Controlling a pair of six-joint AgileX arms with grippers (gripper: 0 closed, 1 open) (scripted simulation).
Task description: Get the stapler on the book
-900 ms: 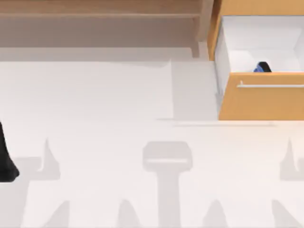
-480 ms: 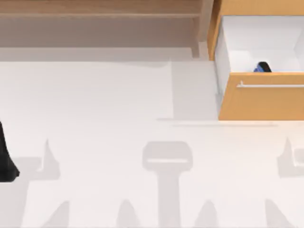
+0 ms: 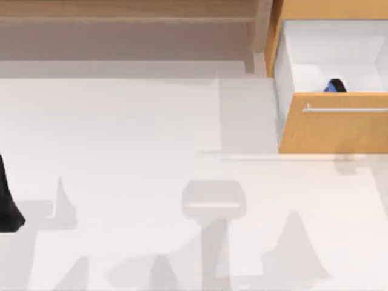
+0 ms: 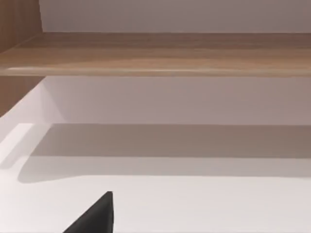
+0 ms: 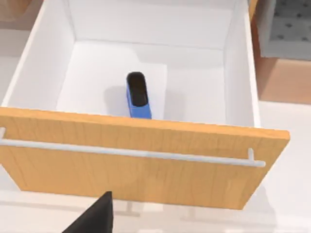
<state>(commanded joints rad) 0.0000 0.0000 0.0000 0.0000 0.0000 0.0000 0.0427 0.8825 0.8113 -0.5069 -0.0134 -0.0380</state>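
One stapler (image 5: 138,95) lies inside open drawer (image 5: 146,160).

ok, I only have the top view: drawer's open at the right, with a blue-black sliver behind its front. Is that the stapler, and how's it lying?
Observer: Yes. In the right wrist view, the stapler lies flat on the drawer floor, black top up, long axis front to back.
Operator: Touching any walls?
Observer: It's apart from both side walls. Its near end is hidden behind the front panel, so I cannot tell there.
Operator: Right tool?
Observer: The right tool is outside the drawer, on the handle side of the panel. The left tool is parked, facing the shelf.
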